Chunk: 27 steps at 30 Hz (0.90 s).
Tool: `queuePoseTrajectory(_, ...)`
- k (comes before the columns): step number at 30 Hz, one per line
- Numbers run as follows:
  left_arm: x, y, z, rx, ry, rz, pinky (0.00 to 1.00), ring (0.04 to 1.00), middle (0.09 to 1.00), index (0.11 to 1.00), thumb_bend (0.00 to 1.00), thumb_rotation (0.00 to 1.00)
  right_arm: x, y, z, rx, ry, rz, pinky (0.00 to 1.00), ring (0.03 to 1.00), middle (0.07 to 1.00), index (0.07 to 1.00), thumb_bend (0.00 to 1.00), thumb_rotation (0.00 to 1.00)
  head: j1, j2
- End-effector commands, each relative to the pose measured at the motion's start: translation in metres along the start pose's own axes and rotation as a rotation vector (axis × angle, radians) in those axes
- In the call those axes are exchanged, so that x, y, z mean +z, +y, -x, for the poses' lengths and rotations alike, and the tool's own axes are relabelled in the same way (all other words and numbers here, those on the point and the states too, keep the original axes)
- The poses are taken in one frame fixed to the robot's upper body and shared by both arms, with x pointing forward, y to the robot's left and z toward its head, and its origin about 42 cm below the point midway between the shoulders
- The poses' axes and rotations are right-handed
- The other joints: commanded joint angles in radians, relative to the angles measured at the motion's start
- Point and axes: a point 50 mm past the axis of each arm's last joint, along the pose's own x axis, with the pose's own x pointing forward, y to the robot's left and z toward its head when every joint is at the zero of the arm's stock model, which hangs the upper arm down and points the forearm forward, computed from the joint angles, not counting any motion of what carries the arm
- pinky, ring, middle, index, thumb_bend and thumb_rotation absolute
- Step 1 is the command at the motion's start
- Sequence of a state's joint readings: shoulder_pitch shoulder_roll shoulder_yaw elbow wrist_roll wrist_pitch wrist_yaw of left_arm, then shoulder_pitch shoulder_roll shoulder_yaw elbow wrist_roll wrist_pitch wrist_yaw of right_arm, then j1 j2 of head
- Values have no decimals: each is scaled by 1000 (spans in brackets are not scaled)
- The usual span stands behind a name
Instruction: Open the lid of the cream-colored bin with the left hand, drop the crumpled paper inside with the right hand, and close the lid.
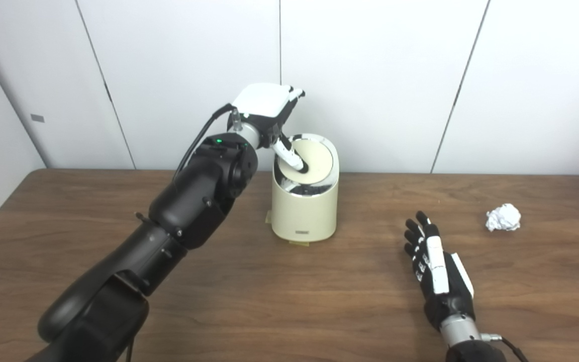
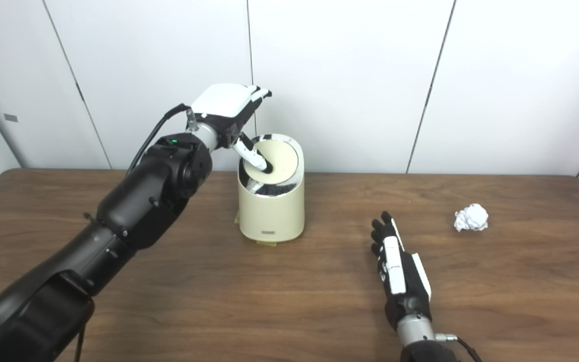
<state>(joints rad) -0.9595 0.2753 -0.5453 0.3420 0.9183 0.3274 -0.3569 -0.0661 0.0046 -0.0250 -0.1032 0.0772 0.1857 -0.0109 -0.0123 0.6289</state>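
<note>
Left hand is pressing one digit on the lid, gripping nothing; crumpled paper is lying right of the right hand (fingers spread, empty).

L hand thumb pressing bin lid; R hand flat, fingers apart; crumpled paper on table.

Bare table btwn right robot hand & crumpled paper.

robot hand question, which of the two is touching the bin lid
The left robot hand, raised over the cream bin, has a finger on the tilted lid. The right robot hand is open above the table, away from the bin.
</note>
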Motion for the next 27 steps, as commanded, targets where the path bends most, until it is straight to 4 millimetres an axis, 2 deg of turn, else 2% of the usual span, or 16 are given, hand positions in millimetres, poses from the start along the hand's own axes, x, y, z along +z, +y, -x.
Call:
queuePoseTrajectory(1, 10, 9, -4, 14, -26, -34, 981, 1000, 1000, 991, 994, 129, 17, 4, -9, 17, -80, -7, 988, 974, 963, 1000, 608, 992, 0, 0)
queuePoseTrajectory(5, 2, 21, 0, 4, -1, 62, 973, 1000, 1000, 995, 966, 122, 16, 5, -10, 13, -73, -7, 986, 973, 963, 1000, 616, 997, -2, -1)
queuePoseTrajectory(10, -19, 48, 11, -29, 43, 301, 802, 969, 1000, 987, 930, 100, 16, 5, -11, 15, -83, -8, 982, 969, 959, 996, 608, 991, -5, 0)
queuePoseTrajectory(12, -32, 62, 19, -27, 32, 417, 778, 967, 1000, 982, 917, 99, 16, 5, -11, 12, -79, -11, 979, 967, 958, 997, 607, 991, -6, -1)
queuePoseTrajectory(13, -37, 67, 23, -23, 26, 464, 816, 965, 988, 977, 889, 83, 16, 5, -11, 11, -77, -13, 979, 967, 957, 998, 607, 988, -6, -1)
queuePoseTrajectory(18, -72, 88, 47, 19, -16, 736, 878, 915, 941, 971, 822, 117, 16, 3, -9, 5, -67, -12, 988, 972, 958, 995, 609, 993, -6, 2)
queuePoseTrajectory(22, -90, 81, 61, 89, -23, 977, 900, 921, 925, 947, 760, 101, 18, 0, -9, 4, -70, -1, 994, 974, 956, 996, 620, 989, 5, 8)
queuePoseTrajectory(25, -102, 63, 71, 121, 29, 1064, 903, 921, 925, 907, 686, 63, 21, 0, -9, 17, -78, 35, 968, 963, 961, 1000, 550, 876, 6, 8)
queuePoseTrajectory(27, -109, 51, 79, 156, 51, 1137, 889, 892, 913, 901, 657, 53, 23, 0, -8, 21, -83, 37, 953, 959, 962, 996, 546, 826, 4, 9)
